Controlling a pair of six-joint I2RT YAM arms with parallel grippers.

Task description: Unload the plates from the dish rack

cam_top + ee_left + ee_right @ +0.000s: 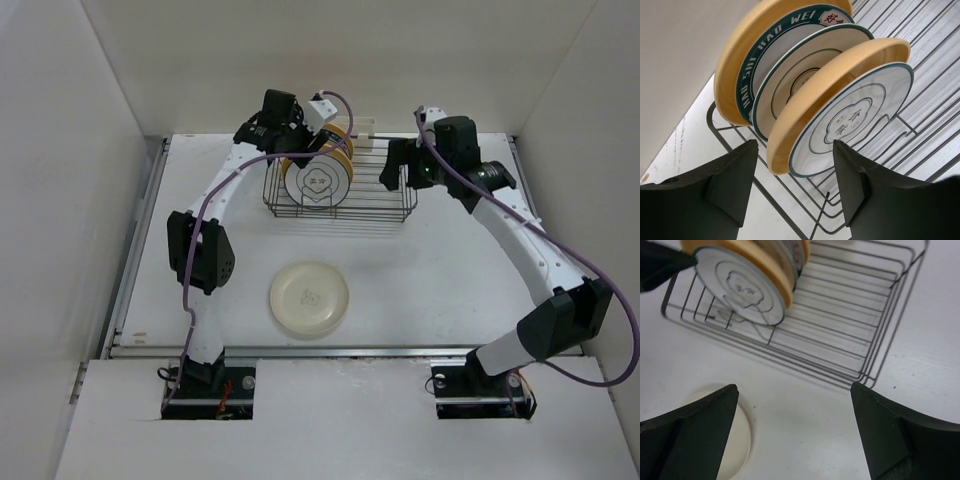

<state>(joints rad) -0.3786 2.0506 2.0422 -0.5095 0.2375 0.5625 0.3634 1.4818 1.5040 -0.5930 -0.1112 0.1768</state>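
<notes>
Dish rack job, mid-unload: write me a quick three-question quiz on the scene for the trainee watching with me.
1. True or false: the cream plate lies flat on the table, outside the dish rack.
2. The left claw has its fingers either side of: A) the cream plate, B) the front racked plate, C) bare table.
3. What does the right claw hold?
Key: 1 true; 2 B; 3 nothing, it is open.

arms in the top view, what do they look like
The left arm and right arm have white links, black joint housings and a purple cable along each. The gripper fingers are dark, matte wedges.
</notes>
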